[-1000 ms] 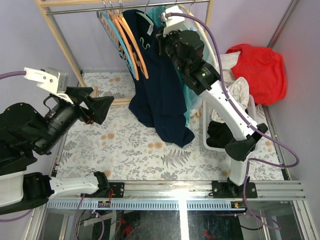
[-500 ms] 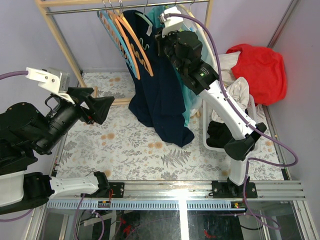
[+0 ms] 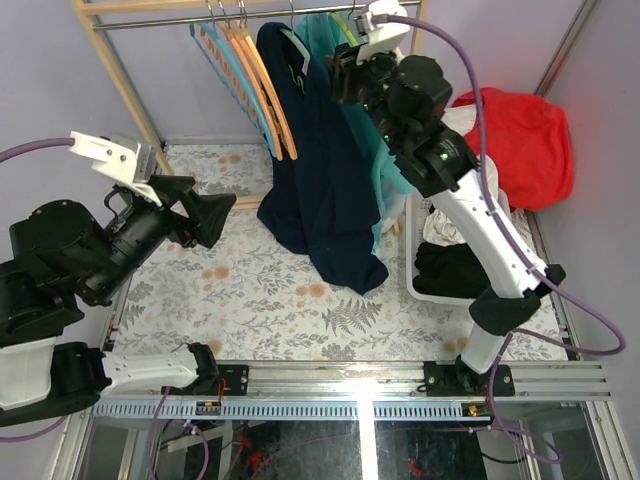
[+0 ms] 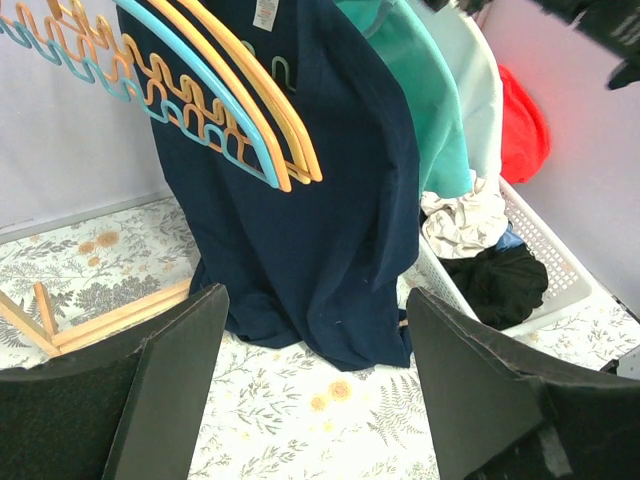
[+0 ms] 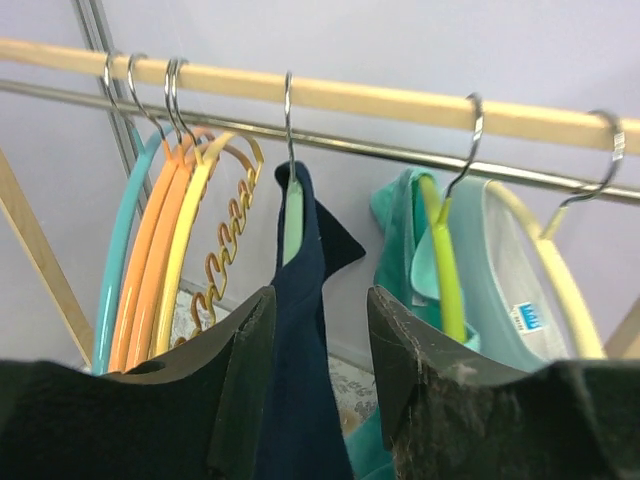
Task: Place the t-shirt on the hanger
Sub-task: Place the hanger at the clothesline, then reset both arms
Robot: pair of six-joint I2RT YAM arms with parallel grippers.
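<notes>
At the clothes rack, my right gripper [image 5: 320, 295] stands open just under the rail [image 5: 400, 152], its jaws apart on either side of the navy t-shirt [image 3: 325, 190] and pinching nothing. The shirt hangs from the mint-green hanger [image 5: 291, 225], whose hook sits over the rail between the orange hangers [image 3: 262, 95] and the teal-green shirt [image 3: 365, 130]. My left gripper [image 4: 315, 295] is held wide open and empty, raised high and well apart from the rack, facing the garment. As I judge it, the risk lies in pulling away: the cloth runs between my right fingers, and a finger catching a fold could drag the shoulder off the hanger or lift the hook off the rail. Only one shoulder shows in the wrist view, so I cannot tell whether the far one is seated, and a lopsided shirt could slide off by its own weight. The hem reaches down to the tabletop and bunches there, so any sideways swing could tug on it, and the neighbouring hangers are close enough to be knocked. The table [image 3: 250, 300] wears a pale cloth printed with leaves and flowers. A white laundry basket [image 4: 560, 250] of clothes stands to the right, a red garment [image 3: 520, 130] lies beyond it, and plain lavender walls [image 3: 60, 80] close in the corner.
</notes>
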